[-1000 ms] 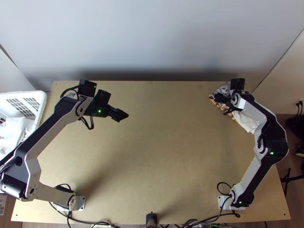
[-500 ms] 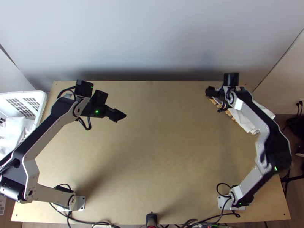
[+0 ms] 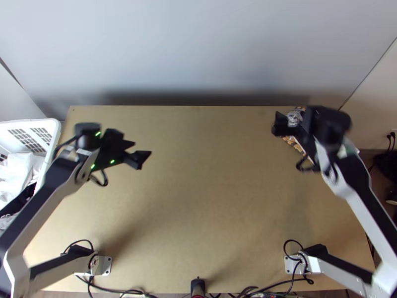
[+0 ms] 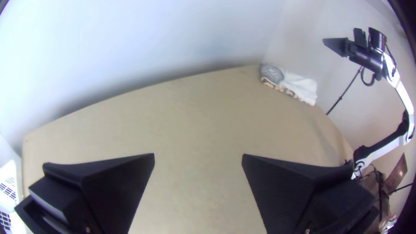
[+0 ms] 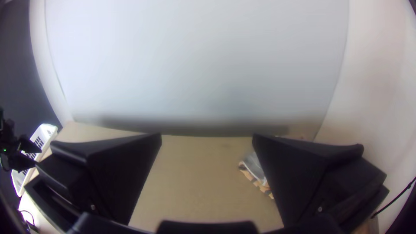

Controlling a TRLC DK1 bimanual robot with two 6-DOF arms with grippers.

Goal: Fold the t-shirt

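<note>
Top view, nearest me: the left arm's base [image 3: 105, 265] and the right arm's base [image 3: 289, 264] sit at the near edge of the wooden desk [image 3: 208, 198]. Farther in hangs the left hand [image 3: 142, 158], released, its black fingers [image 4: 117, 186] spread wide over bare desk. Out to that hand's left is a white basket [image 3: 53, 136] with white cloth [image 3: 17, 171] heaped in it. The right hand [image 3: 279, 124] is up in the air, well apart from the left one and a bit farther off, released too, with its pads [image 5: 125, 173] parted wide. Below that hand, at the far right corner of the desk, lies the t-shirt [image 4: 301, 85] in a narrow bundle, white with a grey part and an orange-patterned edge; the left wrist view shows a gap between the two. Beyond both hands rises a pale wall [image 3: 198, 49].
</note>
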